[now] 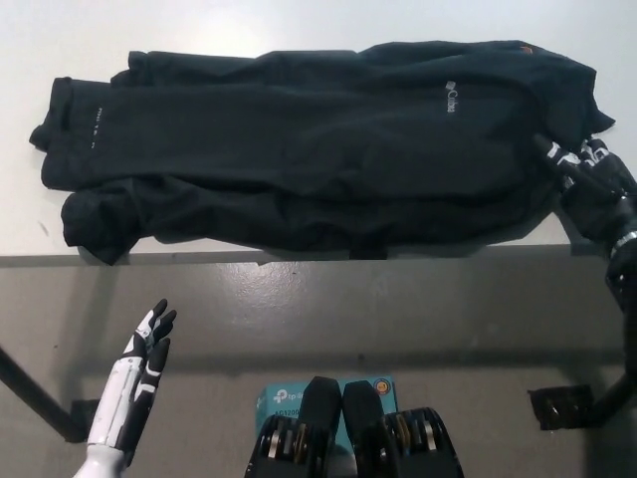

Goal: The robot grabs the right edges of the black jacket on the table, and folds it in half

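Currently, in the head view: black jacket (318, 149) spread flat and lengthwise across the white table (299, 25), sleeves stacked at picture left, small white chest logo toward picture right, near hem running along the table's front edge. Laid out this way so the right-hand edge sits within reach of the black arm coming in from the bottom right.

Right hand (582, 174) at that right edge, fingers (555, 157) stretched along and over the fabric where the jacket narrows toward the table corner. Black on black, so hard to separate hand from cloth: touching the edge, yes; pinching it or merely resting on it, cannot tell. Placement fits the grab step of the task, judged as reaching in to gather the right edges before carrying them across toward the sleeves.

Left hand (144, 354) low at picture left, below the table's front edge and well apart from the jacket, fingers loosely extended, holding nothing. Parked there, likely to stay clear of the fold path.

Fold itself not yet begun: jacket full length, no layer turned over. Loose fabric likely to slip from a shallow grip.
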